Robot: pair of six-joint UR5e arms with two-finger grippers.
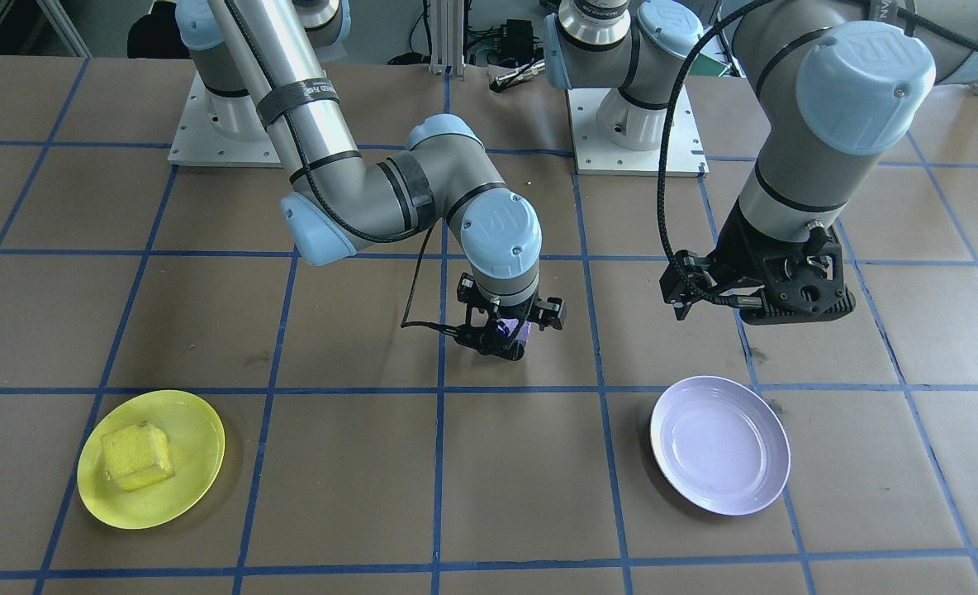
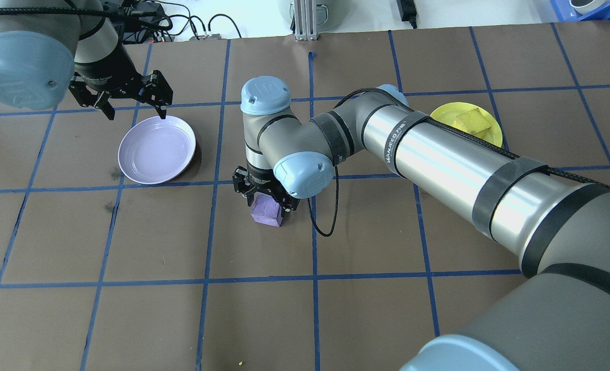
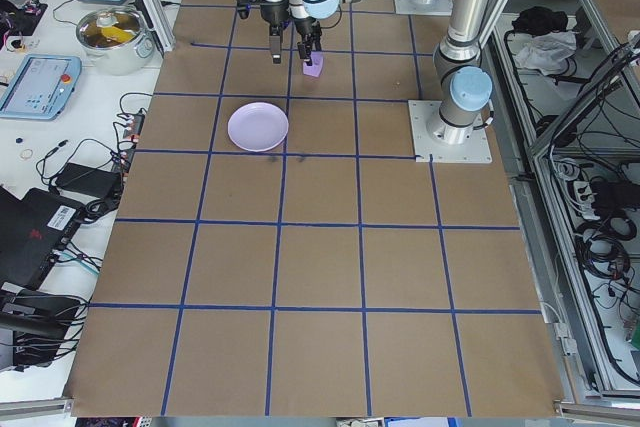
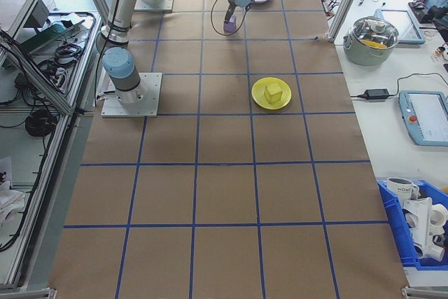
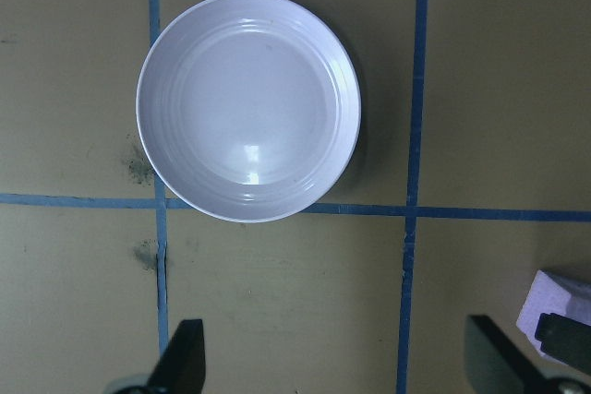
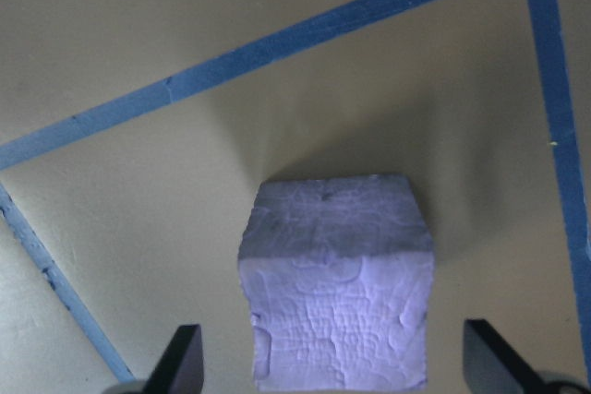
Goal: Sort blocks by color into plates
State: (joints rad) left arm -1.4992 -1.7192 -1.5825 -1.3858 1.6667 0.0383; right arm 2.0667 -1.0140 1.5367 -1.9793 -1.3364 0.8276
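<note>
The purple block [image 2: 266, 212] rests on the brown table near the middle. My right gripper [image 2: 267, 198] is lowered over it. In the right wrist view the purple block [image 6: 337, 283] sits between the fingers [image 6: 180, 362], with a gap on each side, so this gripper is open. The lavender plate [image 2: 156, 149] lies bare on the robot's left side. Over its far rim my left gripper [image 2: 136, 111] hangs open and holds nothing. The left wrist view looks straight down on the lavender plate [image 5: 247, 103]. The yellow block [image 1: 135, 454] lies in the yellow plate [image 1: 205, 430].
Blue tape lines [image 2: 212, 196] divide the table into squares. The two arm bases [image 1: 223, 124] stand at the robot's edge. Off the table's far side are a pot [image 4: 373, 38], tablets and cables.
</note>
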